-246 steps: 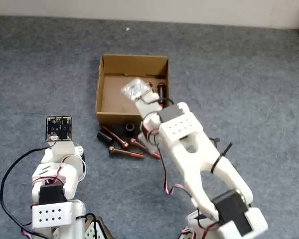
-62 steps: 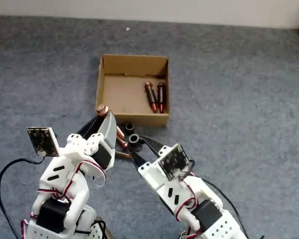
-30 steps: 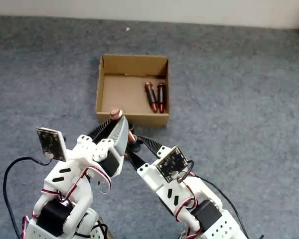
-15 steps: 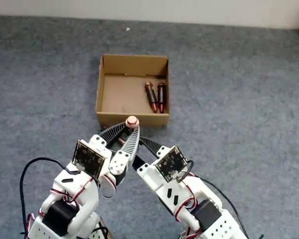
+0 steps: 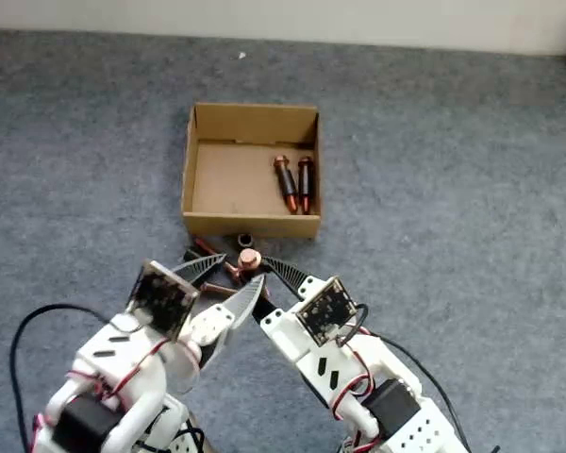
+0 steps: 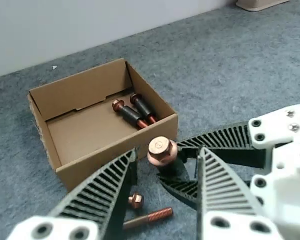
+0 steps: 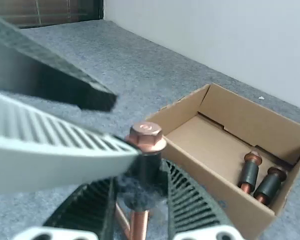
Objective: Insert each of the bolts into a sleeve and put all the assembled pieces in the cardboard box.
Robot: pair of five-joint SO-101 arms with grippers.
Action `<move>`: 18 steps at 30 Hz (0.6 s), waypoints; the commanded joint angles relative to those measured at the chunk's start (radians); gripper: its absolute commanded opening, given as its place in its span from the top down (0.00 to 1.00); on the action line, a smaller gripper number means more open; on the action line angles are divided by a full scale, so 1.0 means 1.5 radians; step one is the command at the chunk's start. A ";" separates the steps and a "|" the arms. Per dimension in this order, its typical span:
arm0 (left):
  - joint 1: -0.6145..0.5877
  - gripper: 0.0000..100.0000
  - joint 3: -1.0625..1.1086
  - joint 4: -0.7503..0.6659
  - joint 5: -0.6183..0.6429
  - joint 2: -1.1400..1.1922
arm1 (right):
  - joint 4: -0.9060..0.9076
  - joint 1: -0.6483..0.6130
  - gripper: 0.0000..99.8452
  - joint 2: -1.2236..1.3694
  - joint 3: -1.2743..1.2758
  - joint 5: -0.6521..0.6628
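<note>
Firstly, left gripper (image 5: 241, 269): jaws spread wide either side of the copper head, gripping nothing; I judge it free because the bolt no longer needs its support.
Loose copper-coloured bolts (image 6: 149, 219): lying on the grey carpet (image 5: 472, 189) at about 8 o'clock of the held piece, waiting for sleeves.
Spare black sleeve (image 5: 245, 241): on the carpet just beside the box's near wall, at 12 o'clock of the held piece.
Copper-coloured flanged bolt (image 6: 160, 149): upright, shank down inside the short black cylindrical sleeve (image 6: 172, 170), head proud on top; it looks seated.
Right gripper (image 7: 139, 182): clamped on that sleeve, keeping it upright so the bolt stays in.
Open brown cardboard box (image 5: 250, 225): at 12 o'clock of both grippers, near enough for a short carry.
Two finished bolt-and-sleeve pieces (image 5: 285, 186): side by side by the box's 3 o'clock wall, leaving floor free towards 9 o'clock.
</note>
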 commanded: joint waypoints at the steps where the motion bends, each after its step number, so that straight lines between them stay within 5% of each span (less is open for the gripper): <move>1: -0.005 0.78 -0.101 0.064 -0.003 -0.002 | 0.008 0.024 1.00 -0.006 0.085 0.001; 10: -0.296 0.78 -0.087 0.066 0.061 -0.002 | 0.105 0.147 1.00 -0.002 -0.018 -0.095; 18: -0.428 0.78 0.097 0.063 0.061 -0.002 | 0.076 0.157 0.99 0.050 -0.153 -0.092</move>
